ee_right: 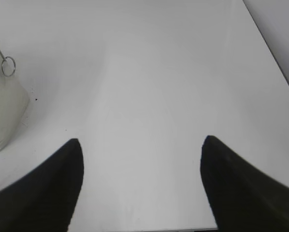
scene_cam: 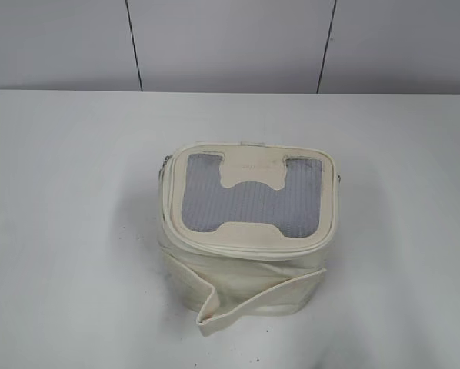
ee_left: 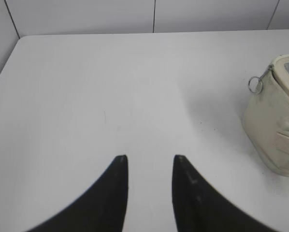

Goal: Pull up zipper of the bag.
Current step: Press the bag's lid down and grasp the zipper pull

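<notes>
Bag (scene_cam: 249, 238): upright mid-table, zipper (scene_cam: 245, 247) ring pulls at both sides. My left gripper (ee_left: 150, 162) gapes narrowly, right gripper (ee_right: 140, 145) wide; both empty, flanking, ready.

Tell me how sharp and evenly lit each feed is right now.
Exterior view: even, soft light, bag sharp, with a faint shadow to its left. Left wrist view: gripper fingers blurred, zipper ring crisp. Right wrist view: washed out, bag edge pale, fingers out of focus.
</notes>
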Robot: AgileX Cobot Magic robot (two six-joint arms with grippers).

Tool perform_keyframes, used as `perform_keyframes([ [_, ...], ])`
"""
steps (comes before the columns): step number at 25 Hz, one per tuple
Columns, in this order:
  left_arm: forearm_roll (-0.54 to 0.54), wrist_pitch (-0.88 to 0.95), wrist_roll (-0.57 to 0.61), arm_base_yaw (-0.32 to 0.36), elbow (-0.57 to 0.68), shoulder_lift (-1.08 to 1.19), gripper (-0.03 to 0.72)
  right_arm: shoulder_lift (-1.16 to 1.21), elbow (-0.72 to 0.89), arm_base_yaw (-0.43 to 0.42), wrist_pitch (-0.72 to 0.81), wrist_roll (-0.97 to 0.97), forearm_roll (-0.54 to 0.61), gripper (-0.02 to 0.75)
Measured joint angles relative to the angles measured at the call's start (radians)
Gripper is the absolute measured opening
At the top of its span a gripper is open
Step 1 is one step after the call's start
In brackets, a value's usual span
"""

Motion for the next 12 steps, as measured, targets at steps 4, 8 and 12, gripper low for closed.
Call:
perform_keyframes([
  [4, 0.000, 0.000, 0.000, 0.000, 0.000, 0.000, 0.246, 0.000, 0.000, 0.000, 0.000, 0.000, 0.000, 0.587],
  [8, 0.000, 0.000, 0.000, 0.000, 0.000, 0.000, 0.246, 0.000, 0.000, 0.000, 0.000, 0.000, 0.000, 0.587],
  [12, 0.000, 0.000, 0.000, 0.000, 0.000, 0.000, 0.246, 0.000, 0.000, 0.000, 0.000, 0.000, 0.000, 0.587],
])
